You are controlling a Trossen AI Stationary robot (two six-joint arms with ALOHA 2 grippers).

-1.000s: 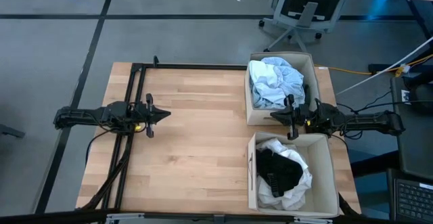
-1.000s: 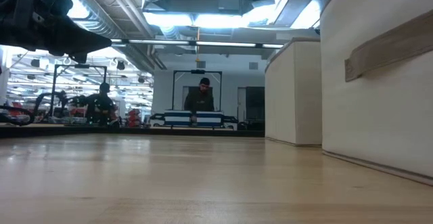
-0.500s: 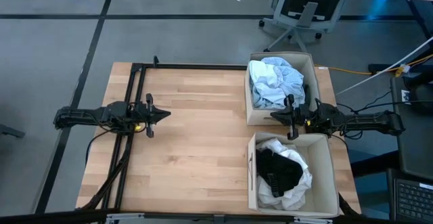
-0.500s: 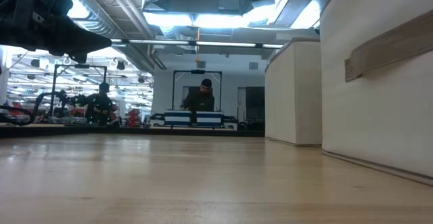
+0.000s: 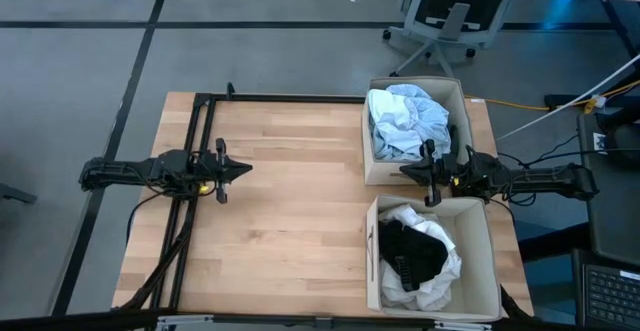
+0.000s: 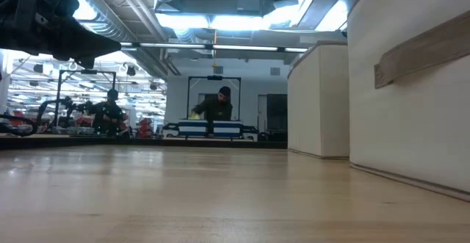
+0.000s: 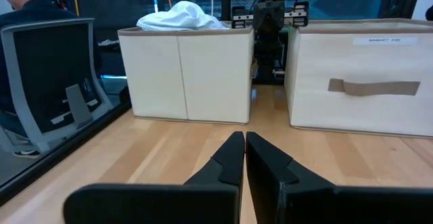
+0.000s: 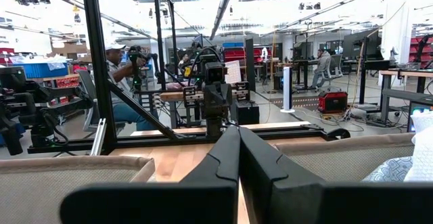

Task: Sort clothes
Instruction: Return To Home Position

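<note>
**Arms parked, clothes lying in both boxes**

Nothing on the tabletop [image 5: 290, 221] has moved since the earlier frames. Both arms sit where they were. Only the person [image 6: 219, 105] far off in the room, seen in the low view, has changed posture slightly.

The left gripper [image 5: 243, 169] hangs over the 9 o'clock side of the tabletop and points toward 3 o'clock. Its jaws are pressed together with nothing between them.

The right gripper [image 5: 404, 171] is on the 3 o'clock side and points toward 9 o'clock. It sits about where the two beige boxes adjoin, and its jaws are likewise closed and empty.

The upper box [image 5: 385, 173], at about 2 o'clock, holds the pale blue and white clothes [image 5: 405, 119]. In the left wrist view they are heaped above its rim.

The lower box [image 5: 482, 271], at about 4 o'clock, holds the white clothes [image 5: 440, 271]. A black garment [image 5: 412, 251] lies on top of them.

No clothes lie on the bare wood between the arms.
</note>
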